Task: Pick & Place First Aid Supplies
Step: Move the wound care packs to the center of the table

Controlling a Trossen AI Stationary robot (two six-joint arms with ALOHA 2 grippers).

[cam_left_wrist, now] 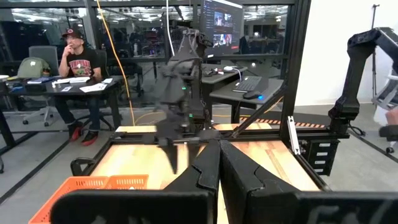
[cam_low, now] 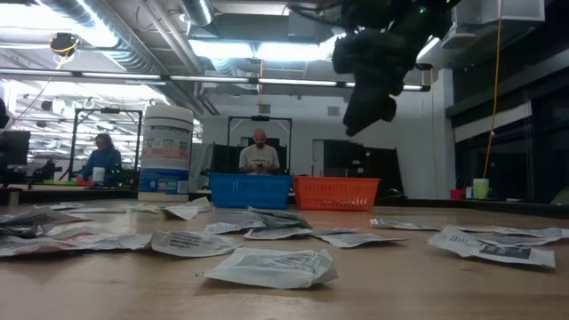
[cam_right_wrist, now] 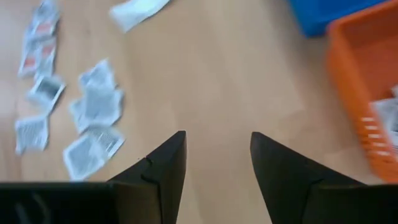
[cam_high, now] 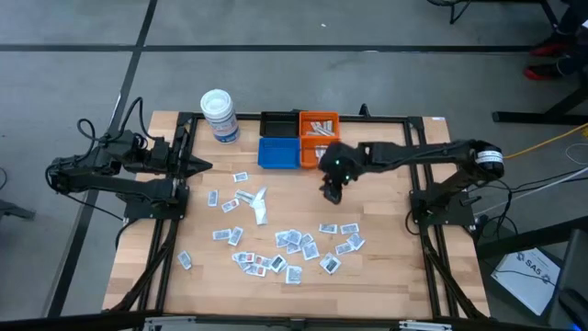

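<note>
Orange bin [cam_high: 319,128] already holds a few sachets, which show as white strips inside it in the high view; the blue bin [cam_high: 278,153] beside it looks empty, and the black bin [cam_high: 278,123] behind the blue one is too dark to judge. Most of the sachets [cam_high: 276,241] lie scattered on the table [cam_high: 386,267], in a loose band across its middle and near part, well apart from the bins. So I judge that the task is only at its beginning: a small part is done and dozens of pieces are left.

The right gripper [cam_high: 332,189] hangs above bare wood just in front of the orange bin, its fingers [cam_right_wrist: 163,163] partly open with nothing between them. It seems ready to go for one more sachet. The left gripper [cam_high: 197,165] waits at the left edge of the table, its fingers [cam_left_wrist: 205,171] pressed together and holding nothing. A white tub [cam_high: 220,115] stands near the bins and is not part of the work.
</note>
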